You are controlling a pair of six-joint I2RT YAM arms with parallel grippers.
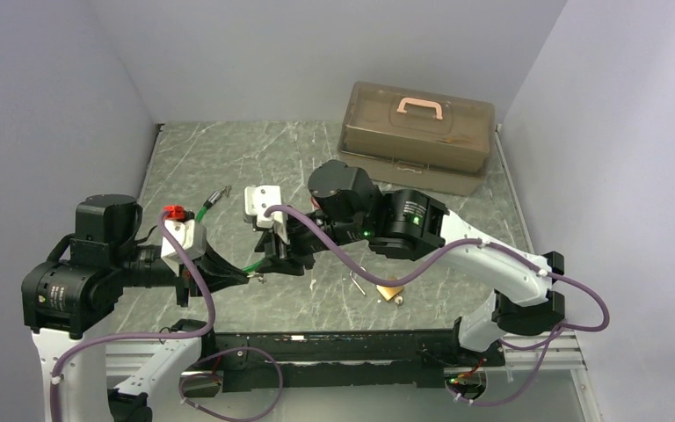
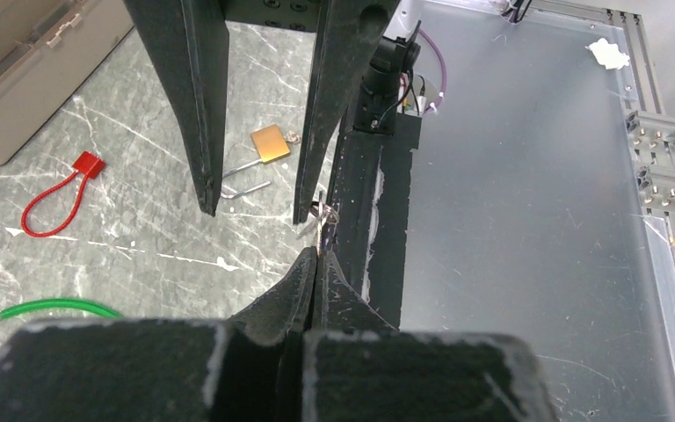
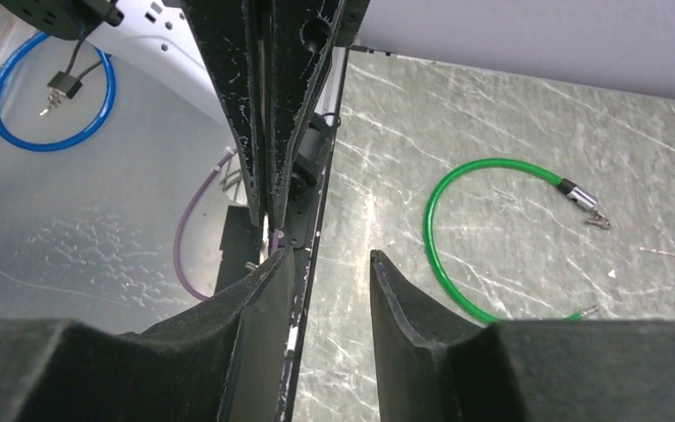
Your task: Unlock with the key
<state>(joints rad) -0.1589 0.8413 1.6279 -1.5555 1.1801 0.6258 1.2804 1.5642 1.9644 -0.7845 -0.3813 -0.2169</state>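
Observation:
My left gripper point(image 2: 316, 253) is shut on a small metal key point(image 2: 324, 220) that sticks out past its tips; the key also shows in the top view point(image 1: 262, 279). My right gripper point(image 3: 330, 258) is open and empty, pointing at the left gripper. The key lies just outside one of the right fingers point(image 2: 315, 132), not in the gap. The left fingers point(image 3: 264, 105) line up with the right gripper's left finger. A brass padlock point(image 1: 393, 291) lies on the table behind the right gripper, also in the left wrist view point(image 2: 270, 142), with thin metal rods point(image 2: 248, 167) beside it.
A green cable lock point(image 3: 457, 237) lies by the grippers. A red cable lock point(image 2: 53, 200) lies further right. A brown toolbox point(image 1: 417, 132) stands at the back right. The black front rail point(image 1: 343, 338) and a frosted panel point(image 2: 527, 220) lie under the grippers.

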